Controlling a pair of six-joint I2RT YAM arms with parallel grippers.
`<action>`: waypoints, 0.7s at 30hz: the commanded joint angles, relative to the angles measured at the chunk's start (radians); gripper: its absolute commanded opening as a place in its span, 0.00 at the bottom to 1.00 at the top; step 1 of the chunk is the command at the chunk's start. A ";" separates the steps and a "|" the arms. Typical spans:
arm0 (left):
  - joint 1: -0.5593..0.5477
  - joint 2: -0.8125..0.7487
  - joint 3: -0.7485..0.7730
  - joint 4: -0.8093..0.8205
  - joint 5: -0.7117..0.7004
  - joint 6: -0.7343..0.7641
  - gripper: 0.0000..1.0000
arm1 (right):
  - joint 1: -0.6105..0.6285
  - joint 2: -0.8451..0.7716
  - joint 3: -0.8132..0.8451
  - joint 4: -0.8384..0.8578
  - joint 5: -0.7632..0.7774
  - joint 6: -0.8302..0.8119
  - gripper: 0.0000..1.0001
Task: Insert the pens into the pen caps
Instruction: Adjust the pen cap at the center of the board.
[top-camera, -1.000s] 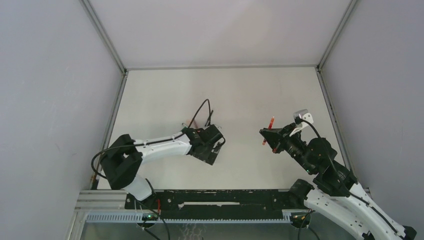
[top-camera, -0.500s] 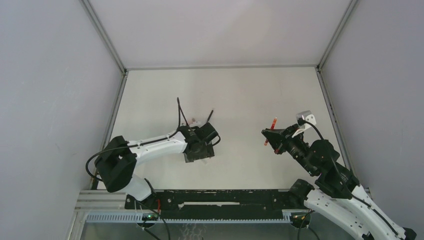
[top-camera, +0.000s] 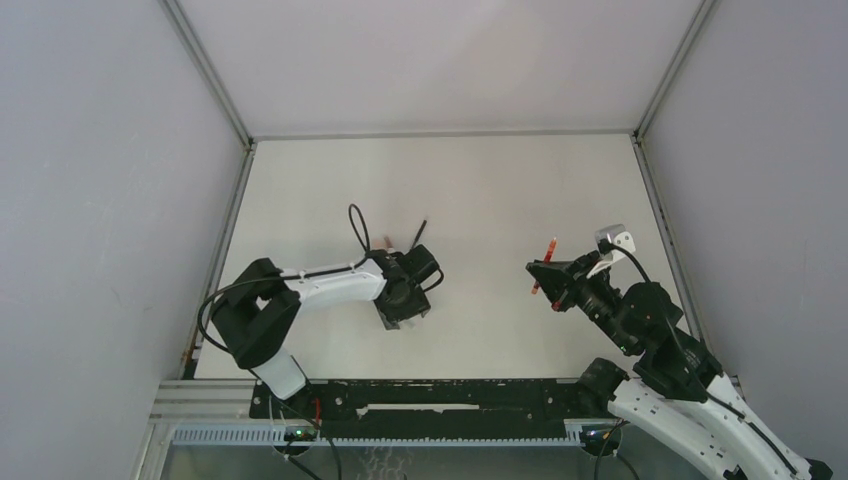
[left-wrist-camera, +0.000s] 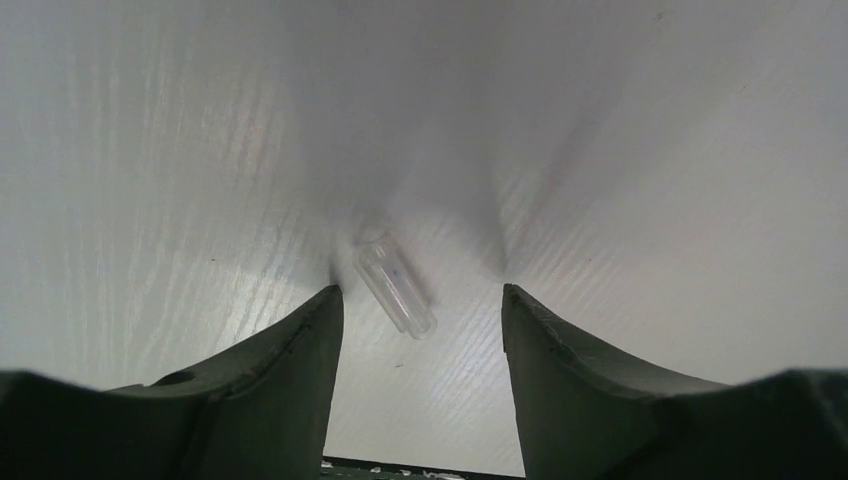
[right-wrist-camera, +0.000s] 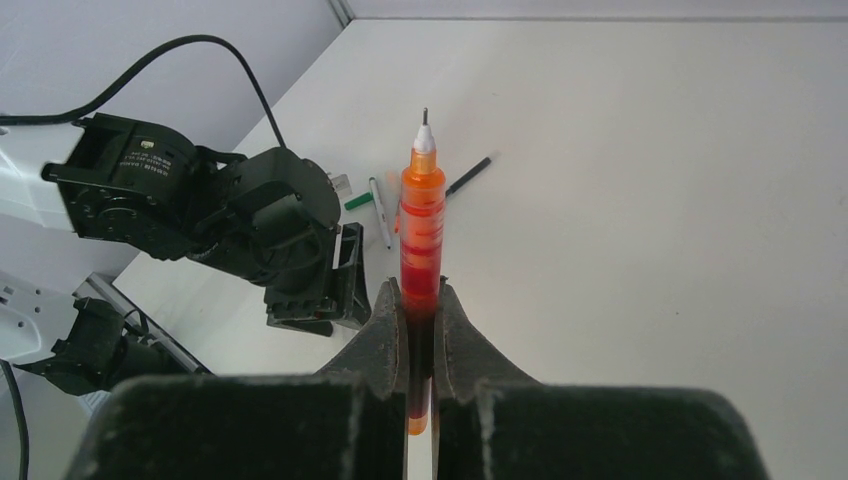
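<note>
Overhead, the left gripper (top-camera: 405, 303) hangs low over the table (top-camera: 480, 180), while the right gripper (top-camera: 545, 273) pinches a red pen (top-camera: 547, 250).
Left wrist view: both fingers (left-wrist-camera: 290, 360) stand spread, and a clear cap (left-wrist-camera: 393, 288) lies on the table between them, touching neither. Right wrist view: the jaws are pressed together on the red pen's barrel, its tip pointing away; beyond it a black pen (right-wrist-camera: 468, 177) and a green-ended pale pen (right-wrist-camera: 378, 210) lie near the left gripper.

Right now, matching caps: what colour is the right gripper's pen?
Orange-red pen; right wrist view shows it best.
</note>
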 joint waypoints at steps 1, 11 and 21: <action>0.006 0.025 0.000 0.044 0.040 -0.043 0.62 | -0.007 -0.013 0.000 0.014 0.010 0.012 0.00; 0.012 0.038 -0.034 0.027 0.039 -0.043 0.37 | -0.008 -0.015 0.000 0.001 0.016 0.015 0.00; 0.031 0.055 -0.061 0.023 -0.011 0.037 0.10 | -0.008 -0.008 0.000 0.004 0.017 0.016 0.00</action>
